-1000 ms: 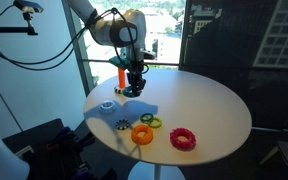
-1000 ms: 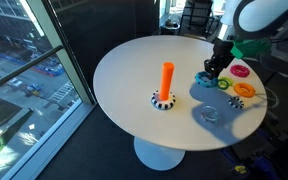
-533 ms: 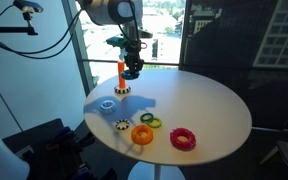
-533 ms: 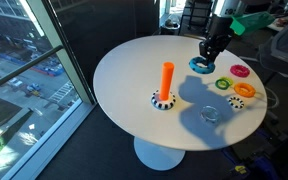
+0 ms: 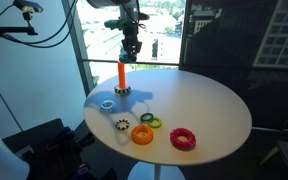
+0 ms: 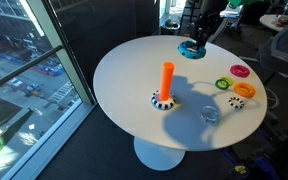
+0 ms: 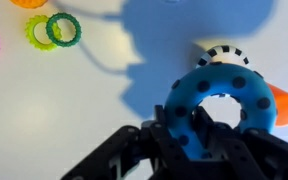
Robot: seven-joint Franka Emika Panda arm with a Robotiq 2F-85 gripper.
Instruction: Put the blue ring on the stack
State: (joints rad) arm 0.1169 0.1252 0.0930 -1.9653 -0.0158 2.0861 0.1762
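My gripper (image 5: 131, 42) (image 6: 198, 30) is shut on the blue ring (image 6: 192, 49) and holds it high above the round white table (image 5: 209, 105) (image 6: 134, 70). In the wrist view the blue ring (image 7: 221, 98) has dark dots, and one finger of the gripper (image 7: 189, 122) passes through its hole. The stack is an upright orange peg (image 5: 121, 74) (image 6: 167, 79) with a dark striped ring (image 5: 121, 91) (image 6: 163, 100) at its foot. In the wrist view the peg (image 7: 285, 106) shows just right of the blue ring, partly hidden by it.
Loose rings lie on the table: a pale one (image 5: 106, 103) (image 6: 210, 114), a small black-and-white one (image 5: 122, 125) (image 6: 236, 102), an orange one (image 5: 142, 133) (image 6: 245, 90), two green ones (image 5: 150, 121) (image 6: 224, 84) and a red one (image 5: 183, 138) (image 6: 241, 71). A window runs along the table's side.
My gripper has lifted the blue ring from just above the table to well above it and has carried it toward the peg. The other rings have not moved.
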